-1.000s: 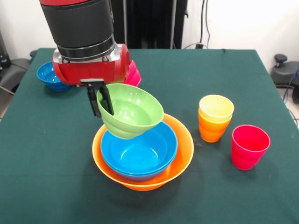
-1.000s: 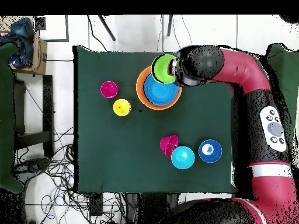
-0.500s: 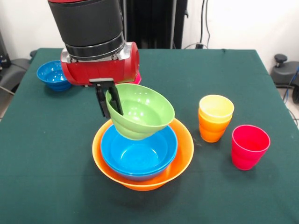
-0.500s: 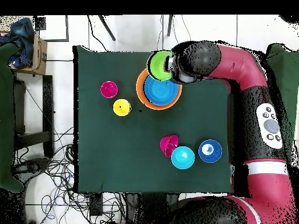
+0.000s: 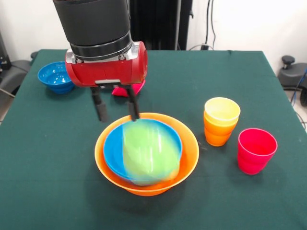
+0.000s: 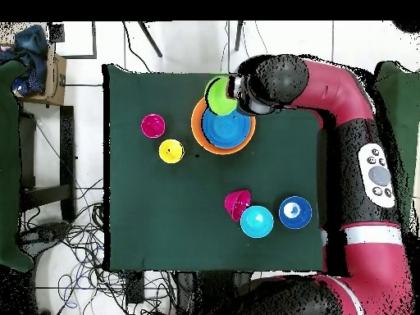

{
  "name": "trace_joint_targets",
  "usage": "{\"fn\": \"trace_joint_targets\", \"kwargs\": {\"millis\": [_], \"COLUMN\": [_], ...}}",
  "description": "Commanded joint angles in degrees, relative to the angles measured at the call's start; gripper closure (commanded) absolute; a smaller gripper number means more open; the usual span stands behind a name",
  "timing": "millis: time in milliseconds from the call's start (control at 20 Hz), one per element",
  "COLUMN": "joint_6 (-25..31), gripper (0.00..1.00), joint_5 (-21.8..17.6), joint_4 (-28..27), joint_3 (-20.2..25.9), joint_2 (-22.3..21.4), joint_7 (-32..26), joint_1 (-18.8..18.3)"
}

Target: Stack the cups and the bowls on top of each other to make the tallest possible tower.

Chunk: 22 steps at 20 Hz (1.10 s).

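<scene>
Green tabletop [image 5: 57, 158]; my claw [image 5: 116, 109] hangs spread and empty over the orange bowl [image 5: 189, 158], green bowl [image 5: 149, 153] blurred inside the blue bowl [image 5: 111, 151], possibly tumbling crooked.

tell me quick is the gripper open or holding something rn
Gripper: open, holding nothing; its two fingers stand apart above the blurred green bowl, which sits in the blue bowl.

The front view looks from across the table [image 5: 225, 76] toward the robot, close in, with the claw [image 5: 116, 108] upper left. The overhead view looks straight down from high up, taking in the whole table [image 6: 205, 238] and surrounding floor. Both share the tabletop.
</scene>
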Motion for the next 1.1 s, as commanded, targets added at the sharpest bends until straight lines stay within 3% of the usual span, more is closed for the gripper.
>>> {"fn": "trace_joint_targets", "kwargs": {"millis": [50,900,1000,1100], "joint_6": [5.4,5.6,6.3,5.9], "gripper": [0.0,0.0,0.0,0.0], "joint_5": [-0.1,-0.4,0.3,1.1], "joint_4": [1.3,1.2,4.0,10.4], "joint_3": [0.8,0.3,0.7,1.3], "joint_2": [0.7,0.5,-1.4,-5.4], "joint_7": [-6.5,-5.8,-6.9,-9.2], "joint_1": [0.8,1.2,0.2,-1.9]}}
